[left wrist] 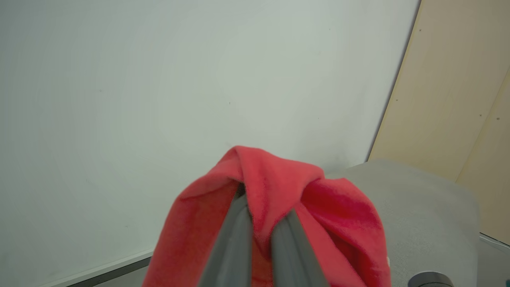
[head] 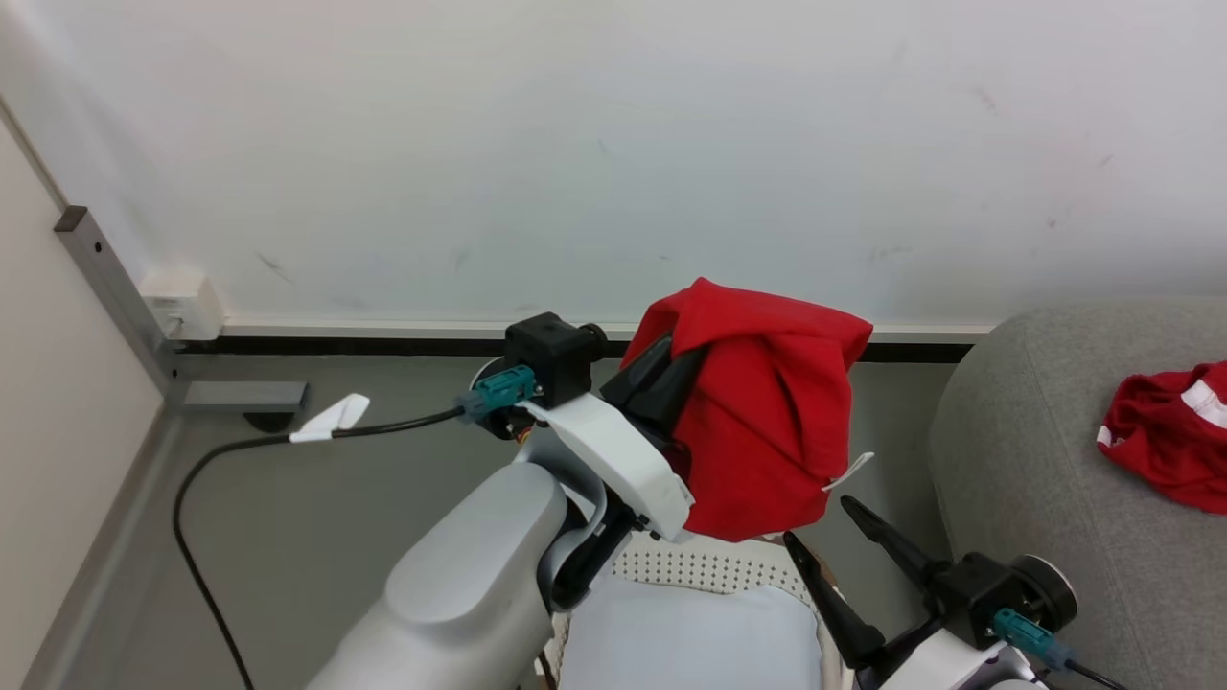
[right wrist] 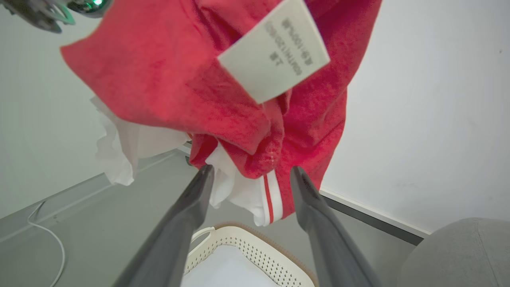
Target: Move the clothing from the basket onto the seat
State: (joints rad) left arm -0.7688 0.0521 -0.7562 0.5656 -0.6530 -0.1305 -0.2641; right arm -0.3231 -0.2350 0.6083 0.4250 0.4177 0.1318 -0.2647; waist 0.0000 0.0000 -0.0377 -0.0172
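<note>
The red garment (head: 767,412) hangs in the air over the basket (head: 709,567), with its cloth gripped between the closed fingers of the left pincer (left wrist: 265,205). Just under its white-striped hem the right pincer (head: 820,522) stands open, with fingers wide apart. A white cloth (head: 690,632) lies inside the basket. A second red garment (head: 1165,436) lies on the grey seat (head: 1035,460), on the right side.

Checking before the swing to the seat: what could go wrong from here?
The left gripper pinches just a fold of the red garment; it may slip mid-swing. Its striped hem hangs by the open right gripper, above the basket, and may snag there.
</note>
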